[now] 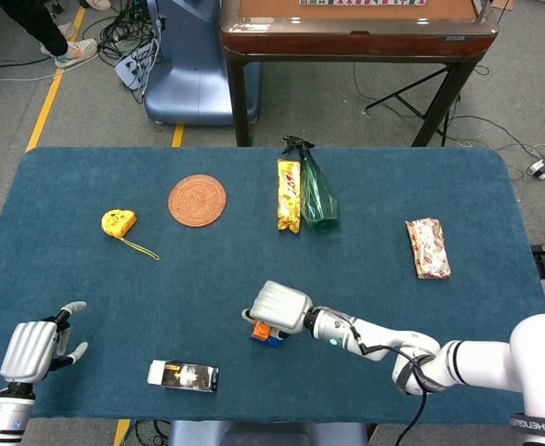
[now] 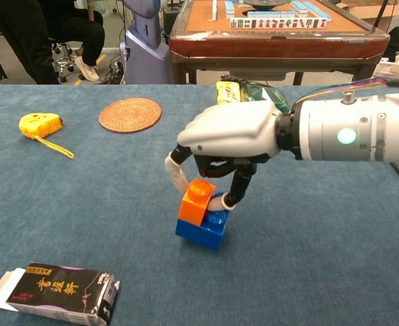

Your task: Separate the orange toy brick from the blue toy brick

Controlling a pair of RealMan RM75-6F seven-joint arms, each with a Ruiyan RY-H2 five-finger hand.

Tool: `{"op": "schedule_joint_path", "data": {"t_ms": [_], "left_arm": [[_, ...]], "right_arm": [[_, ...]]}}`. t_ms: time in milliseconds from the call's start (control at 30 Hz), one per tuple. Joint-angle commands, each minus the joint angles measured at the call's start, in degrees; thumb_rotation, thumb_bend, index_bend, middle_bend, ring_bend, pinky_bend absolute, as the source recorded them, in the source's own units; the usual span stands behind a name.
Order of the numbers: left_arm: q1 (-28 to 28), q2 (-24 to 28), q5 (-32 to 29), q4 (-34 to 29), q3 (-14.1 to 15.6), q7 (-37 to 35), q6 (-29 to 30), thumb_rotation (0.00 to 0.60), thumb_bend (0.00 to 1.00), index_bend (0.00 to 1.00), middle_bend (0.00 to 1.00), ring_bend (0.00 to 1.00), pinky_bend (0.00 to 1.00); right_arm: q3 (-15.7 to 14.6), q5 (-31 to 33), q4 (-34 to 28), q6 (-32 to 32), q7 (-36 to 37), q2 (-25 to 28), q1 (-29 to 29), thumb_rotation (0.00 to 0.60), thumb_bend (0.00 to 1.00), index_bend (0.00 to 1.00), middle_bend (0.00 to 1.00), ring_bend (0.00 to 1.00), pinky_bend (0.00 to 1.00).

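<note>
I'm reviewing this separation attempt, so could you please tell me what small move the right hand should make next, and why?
Probably lift both joined bricks up off the table with the right hand. The right hand pinches the orange toy brick, but both bricks look tilted together and still joined, so the blue one seems to be rising with it. The left hand hovers open far off at the table's near edge.

- i work in a robot lab or test room; cables (image 1: 128, 42) trail across the grey floor
- yellow floor tape (image 1: 51, 93); a mahjong table (image 1: 356, 28) behind my blue-clothed table (image 1: 86, 269)
</note>
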Motion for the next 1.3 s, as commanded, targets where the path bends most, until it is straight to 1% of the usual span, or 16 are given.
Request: {"op": "schedule_joint_path", "data": {"t_ms": [33, 233, 433, 467, 600, 667, 700, 733, 800, 867, 900, 933, 1000, 1133, 1300], "left_arm": [[-0.62, 0.08, -0.05, -0.66, -0.76, -0.57, -0.06, 0.6, 0.24, 0.32, 0.77, 0.63, 0.83], [-3.09, 0.34, -0.39, -3.04, -2.97, -2.05, -1.59, 0.6, 0.2, 0.32, 0.77, 0.64, 0.83], [-7.23, 0.08, 0.33, -5.28, -5.69, -4.02, -4.06, 0.6, 0.16, 0.34, 0.78, 0.67, 0.83], [-8.18, -0.07, 0.18, -5.91, -6.37, -4.51, -4.76, 0.6, 0.15, 0.35, 0.79, 0.67, 0.84], [-11.33, -0.89, -1.03, -8.44, -9.01, -6.03, -6.92, 0.6, 0.12, 0.35, 0.79, 0.69, 0.93], [-13.07, -1.64, -1.91, -9.64, -10.64, -6.53, -7.89, 0.6, 0.1, 0.35, 0.79, 0.75, 0.97], [-13.82, -1.92, -2.62, -10.26, -11.32, -6.69, -8.54, 0.6, 0.09, 0.35, 0.79, 0.8, 0.99], [-14.6, -2.12, -3.46, -10.99, -12.02, -6.83, -9.34, 0.6, 0.08, 0.35, 0.78, 0.86, 1.0], [-16.44, -2.54, -5.55, -12.72, -13.75, -7.06, -11.12, 0.6, 0.06, 0.34, 0.8, 0.92, 1.0], [-18.27, -2.82, -8.03, -14.49, -15.4, -7.02, -13.1, 0.6, 0.05, 0.33, 0.87, 0.97, 1.0], [-19.01, -2.97, -9.24, -15.25, -16.11, -7.0, -13.89, 0.6, 0.04, 0.33, 0.93, 0.99, 1.0], [-19.95, -3.17, -10.94, -16.29, -17.0, -6.98, -14.92, 0.6, 0.03, 0.32, 0.97, 1.0, 1.0], [-21.3, -3.39, -13.51, -17.66, -18.17, -6.74, -16.44, 0.6, 0.02, 0.31, 1.0, 1.0, 1.0], [-24.24, -3.79, -20.01, -20.16, -20.23, -5.17, -19.66, 0.6, 0.0, 0.25, 1.0, 1.0, 1.0], [-26.8, -5.2, -28.33, -21.97, -22.43, -4.64, -21.25, 0.6, 0.0, 0.18, 1.0, 1.0, 1.0]], "right_arm": [[0.78, 0.84, -0.51, 2.29, 1.35, 1.44, -1.46, 0.6, 0.32, 0.73, 0.96, 1.0, 1.0], [2.12, 2.61, -1.05, 6.16, 2.77, 3.94, -4.01, 0.6, 0.32, 0.74, 0.98, 1.0, 1.0], [4.06, 5.52, -1.63, 9.72, 2.78, 6.76, -6.71, 0.6, 0.33, 0.74, 1.0, 1.0, 1.0], [4.58, 6.27, -1.73, 10.45, 2.69, 7.25, -7.25, 0.6, 0.33, 0.74, 1.0, 1.0, 1.0], [6.31, 8.69, -2.26, 12.2, 3.25, 8.9, -8.71, 0.6, 0.33, 0.74, 1.0, 1.0, 1.0], [7.28, 9.78, -2.53, 12.9, 3.87, 9.78, -9.28, 0.6, 0.33, 0.74, 1.0, 1.0, 1.0], [7.72, 10.23, -2.62, 13.25, 4.16, 10.08, -9.53, 0.6, 0.33, 0.74, 1.0, 1.0, 1.0], [8.16, 10.67, -2.7, 13.57, 4.46, 10.32, -9.75, 0.6, 0.33, 0.74, 1.0, 1.0, 1.0], [9.19, 11.77, -2.81, 14.18, 4.98, 10.73, -10.15, 0.6, 0.33, 0.74, 1.0, 1.0, 1.0], [10.25, 12.9, -2.79, 14.66, 5.16, 10.8, -10.37, 0.6, 0.33, 0.74, 1.0, 1.0, 1.0], [10.7, 13.38, -2.8, 14.9, 5.24, 10.73, -10.45, 0.6, 0.33, 0.74, 1.0, 1.0, 1.0], [11.28, 14.01, -2.8, 15.12, 5.35, 10.59, -10.52, 0.6, 0.33, 0.74, 1.0, 1.0, 1.0], [12.15, 15.17, -2.87, 15.13, 5.53, 10.37, -10.49, 0.6, 0.33, 0.74, 1.0, 1.0, 1.0], [14.18, 17.99, -2.64, 14.75, 5.86, 9.39, -10.03, 0.6, 0.33, 0.74, 1.0, 1.0, 1.0], [16.25, 21.81, -2.02, 14.4, 5.33, 7.35, -9.33, 0.6, 0.33, 0.74, 1.0, 1.0, 1.0]]}}
